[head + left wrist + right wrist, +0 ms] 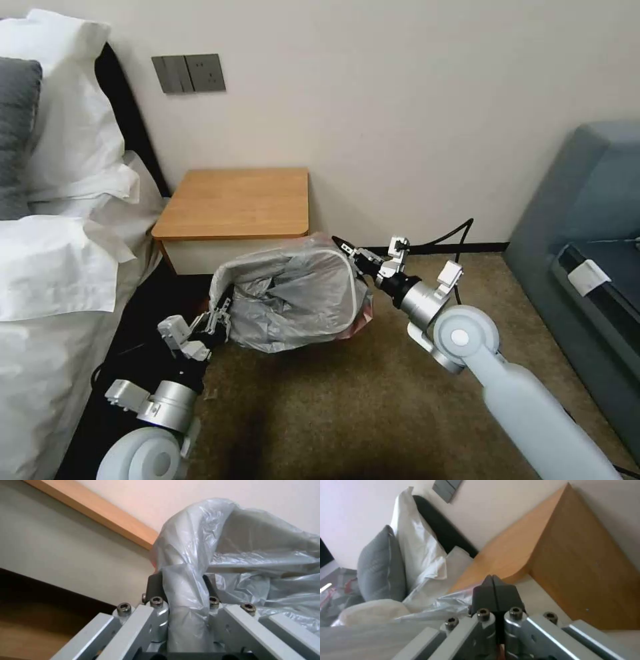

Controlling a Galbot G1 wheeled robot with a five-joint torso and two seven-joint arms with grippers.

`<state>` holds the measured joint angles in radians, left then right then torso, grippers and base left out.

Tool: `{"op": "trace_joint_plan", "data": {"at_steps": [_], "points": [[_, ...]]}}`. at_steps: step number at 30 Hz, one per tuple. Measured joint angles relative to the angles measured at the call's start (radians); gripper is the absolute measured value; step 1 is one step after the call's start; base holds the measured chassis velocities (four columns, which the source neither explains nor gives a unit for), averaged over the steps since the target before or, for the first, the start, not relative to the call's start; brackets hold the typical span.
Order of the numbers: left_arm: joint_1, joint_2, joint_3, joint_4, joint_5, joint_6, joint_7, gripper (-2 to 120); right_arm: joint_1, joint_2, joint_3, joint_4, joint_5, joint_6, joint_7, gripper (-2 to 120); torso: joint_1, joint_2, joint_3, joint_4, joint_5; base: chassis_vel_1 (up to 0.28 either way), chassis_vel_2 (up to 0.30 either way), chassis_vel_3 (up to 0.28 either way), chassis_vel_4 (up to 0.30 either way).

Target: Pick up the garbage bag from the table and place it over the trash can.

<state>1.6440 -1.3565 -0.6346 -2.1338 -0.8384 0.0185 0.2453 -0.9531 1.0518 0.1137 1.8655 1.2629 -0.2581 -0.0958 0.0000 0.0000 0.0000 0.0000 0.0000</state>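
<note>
- Nearest the robot, on its left, the left gripper sits low beside the bed, its jaws pinched on a gathered fold of the garbage bag; the left wrist view shows the grey film bunched between the dark pads and running down into the gripper body.
- Across the opening, the right gripper holds the far side of the bag; the right wrist view shows its 2 pads pressed flat together, with a strip of film trailing away beside them, and the film is judged to be nipped at the base of the pads.
- Between the 2 grippers the bag is off the table and draped over the trash can, whose pale rim shows through the plastic on the right side and is covered at the back left corner. A pinkish edge of the bag hangs low on the front right.
- Risk 1: the film is thin and stretched between 2 clamped points; any further spreading of the arms is likely to tear it or drag it out of the slimmer right-hand grip.
- Risk 2: the bin looks light, so a sideways pull could tip or slide it on the carpet.
- Risk 3: the back left corner looks covered, but letting go now could let the bag slump inside.
- Behind the bin, the table stands against the wall, its wooden top bare.
</note>
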Motion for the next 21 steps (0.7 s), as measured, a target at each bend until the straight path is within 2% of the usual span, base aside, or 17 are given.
{"op": "trace_joint_plan", "data": {"at_steps": [7,12,14,16,21], "points": [[0.001,-0.001,0.0,0.0,-0.004,0.0,-0.012,7,-0.018,-0.009,0.004,0.019,-0.064,0.0,0.01,2,0.0,0.0,0.0,0.0,0.0,0.0,0.0,0.0,0.0],[-0.003,-0.003,0.0,0.005,0.007,0.0,-0.045,7,-0.063,-0.032,0.036,0.082,-0.074,0.011,0.033,21,0.0,0.0,0.0,0.0,-0.0001,0.0,0.0,0.0,0.0],[-0.004,-0.003,0.0,0.006,0.011,0.001,-0.054,7,-0.073,-0.041,0.043,0.096,-0.074,0.012,0.037,24,0.0,0.0,0.0,-0.0001,0.0,0.0,0.0,0.0,0.0],[-0.006,-0.004,-0.001,0.008,0.019,0.005,-0.075,7,-0.099,-0.062,0.06,0.126,-0.076,0.019,0.049,34,0.0,0.0,0.0,0.0,-0.0001,0.0,0.0,0.0,0.0],[-0.018,-0.012,0.001,0.018,0.07,0.013,-0.116,7,-0.143,-0.091,0.112,0.203,-0.098,0.033,0.08,51,0.0,0.0,0.0,-0.0001,0.0002,0.0,0.0,0.0,0.0]]}}
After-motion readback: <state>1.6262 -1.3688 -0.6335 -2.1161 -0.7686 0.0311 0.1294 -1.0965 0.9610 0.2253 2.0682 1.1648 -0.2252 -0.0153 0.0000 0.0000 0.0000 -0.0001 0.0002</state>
